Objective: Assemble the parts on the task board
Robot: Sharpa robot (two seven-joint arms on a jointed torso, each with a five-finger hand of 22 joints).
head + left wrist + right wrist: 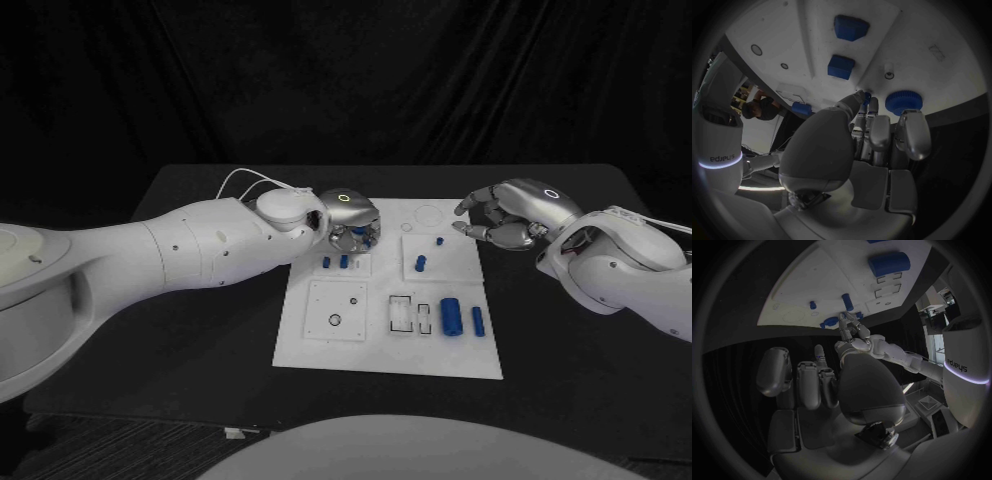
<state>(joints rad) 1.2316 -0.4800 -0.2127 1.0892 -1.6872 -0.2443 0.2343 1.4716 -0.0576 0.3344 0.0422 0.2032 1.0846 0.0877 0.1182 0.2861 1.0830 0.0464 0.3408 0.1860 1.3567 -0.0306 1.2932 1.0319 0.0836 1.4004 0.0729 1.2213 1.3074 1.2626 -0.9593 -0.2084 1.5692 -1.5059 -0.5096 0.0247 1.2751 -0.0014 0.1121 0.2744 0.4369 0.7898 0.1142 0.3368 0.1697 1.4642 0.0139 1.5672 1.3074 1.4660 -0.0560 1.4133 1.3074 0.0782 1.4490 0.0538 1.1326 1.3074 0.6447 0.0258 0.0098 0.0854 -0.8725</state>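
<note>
The white task board (329, 345) lies in the middle of the black table. My left hand (351, 214) hangs over its far left part, fingertips down, and pinches a small blue part (866, 95) between thumb and finger. A round blue part (903, 102) sits on the board right beside those fingertips. My right hand (511, 215) hovers at the board's far right edge with its fingers loosely bent and nothing in them. Two small blue pegs (335, 262) stand just nearer than the left hand. A blue peg (420, 264) and a smaller one (440, 241) lie mid-board.
A large blue cylinder (451, 316) and a slim blue piece (477, 320) lie at the board's near right, beside two rectangular slots (410, 315). A square plate with a round hole (336, 311) takes up the near left. Bare black table (216, 330) surrounds the board.
</note>
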